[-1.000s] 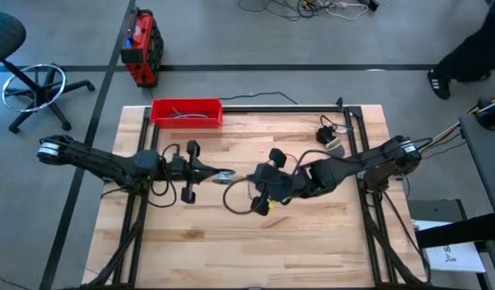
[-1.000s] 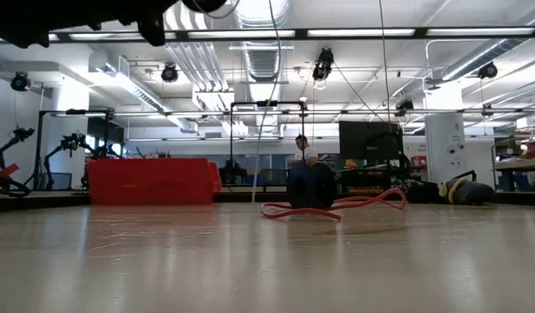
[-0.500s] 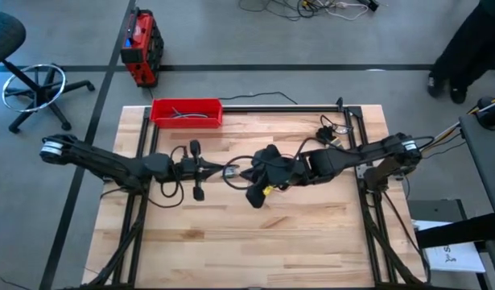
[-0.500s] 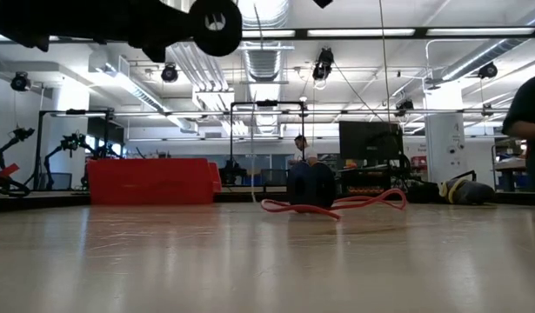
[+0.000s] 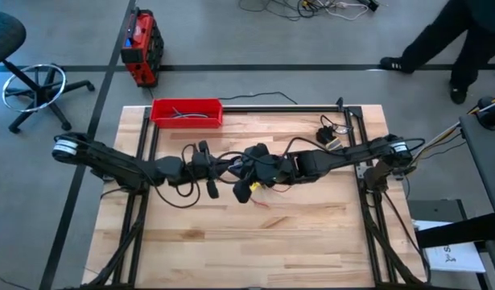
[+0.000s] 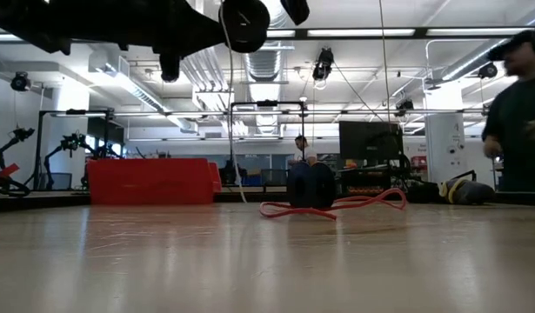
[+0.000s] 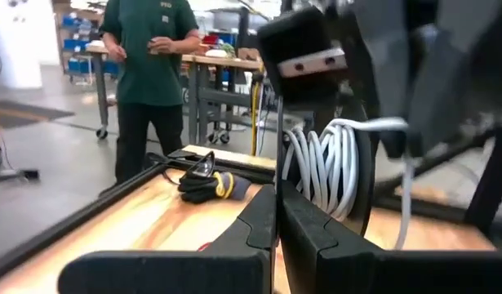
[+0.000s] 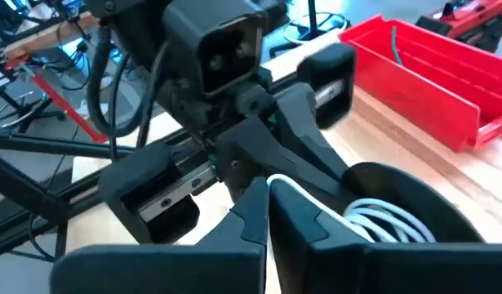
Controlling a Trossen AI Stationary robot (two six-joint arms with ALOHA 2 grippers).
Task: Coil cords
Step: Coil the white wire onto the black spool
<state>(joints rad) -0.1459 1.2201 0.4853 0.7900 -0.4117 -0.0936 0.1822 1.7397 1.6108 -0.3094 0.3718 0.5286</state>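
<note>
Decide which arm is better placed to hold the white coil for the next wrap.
Left, probably: the white cord loops sit on the spool in the left gripper, whose fingers are closed; the right gripper has the cord and could feed.

Overhead looks straight down; low camera level across table (image 6: 267,261); wrists close, facing.

A robotics lab on an open, workshop-like floor.

The wooden table (image 5: 311,234) stands on a grey concrete floor marked with dark tape lines, beside a rolling stool (image 5: 38,89) and a red tool case (image 5: 140,47). The low view looks into a wide hall with exposed ceiling ducts (image 6: 206,65), strip lights, hanging cables, a monitor (image 6: 370,139) and another robot arm (image 6: 10,143) at the far left. Workbenches and a person in a green shirt (image 7: 153,57) show in the left wrist view.
</note>
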